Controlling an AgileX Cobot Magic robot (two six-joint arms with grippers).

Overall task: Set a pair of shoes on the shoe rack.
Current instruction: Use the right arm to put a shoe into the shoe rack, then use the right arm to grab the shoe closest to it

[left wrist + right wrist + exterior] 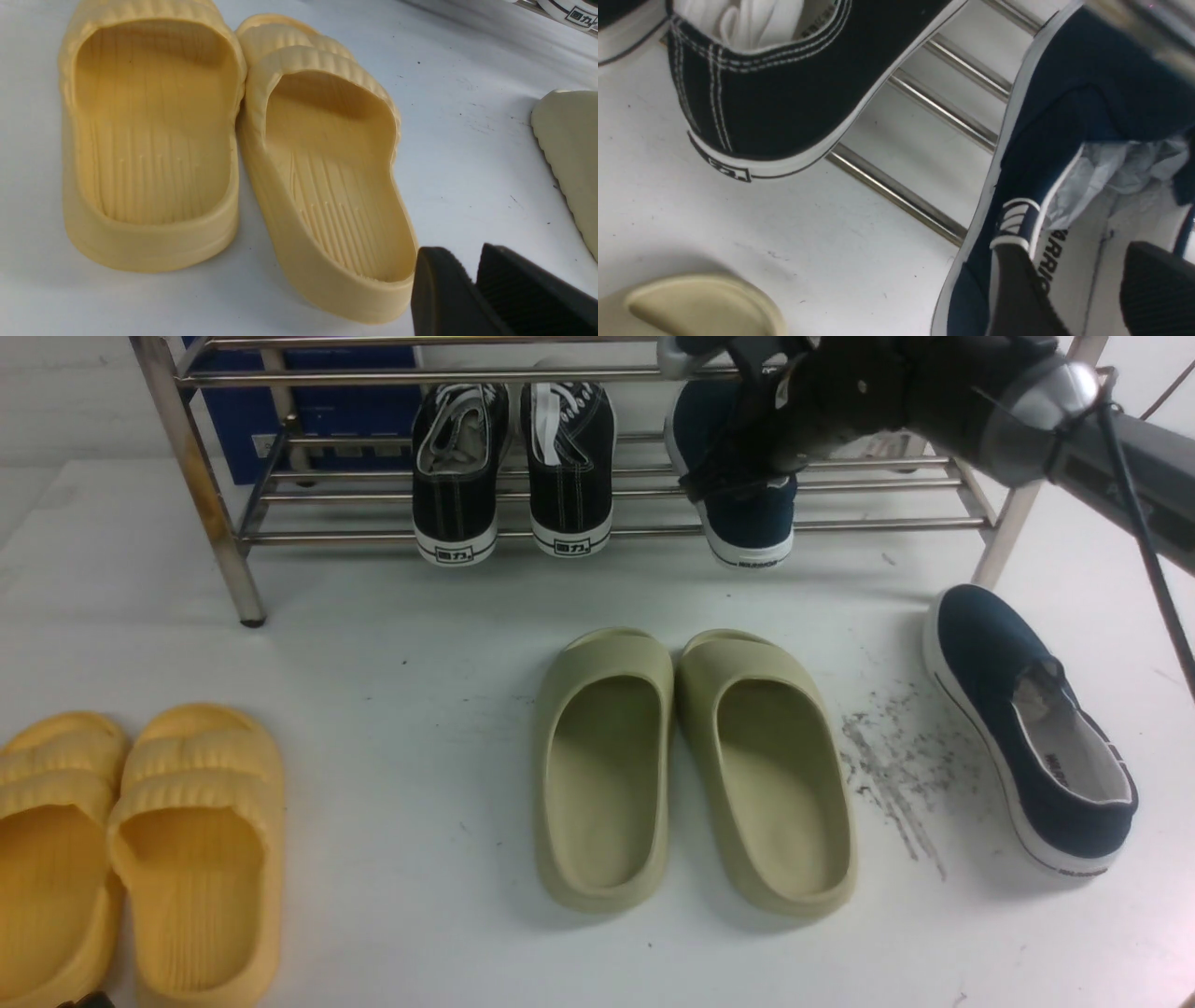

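Note:
One navy slip-on shoe (749, 527) lies on the lower shelf of the silver shoe rack (373, 518), toe inward, its heel overhanging the front bar. My right gripper (738, 467) hovers right over it. In the right wrist view the gripper (1073, 261) stands over the shoe (1045, 93), jaws apart above the heel opening; the printed insole shows between them. The second navy shoe (1027, 728) lies on the table at the right, in front of the rack's leg. My left gripper (455, 254) is partly open and empty by the yellow slides.
Two black lace-up sneakers (513, 457) sit on the rack left of the navy shoe. A pair of olive-green slides (691, 775) lies mid-table. A pair of yellow slides (140, 840) lies front left. Dark scuff marks (896, 775) lie right of the olive slides.

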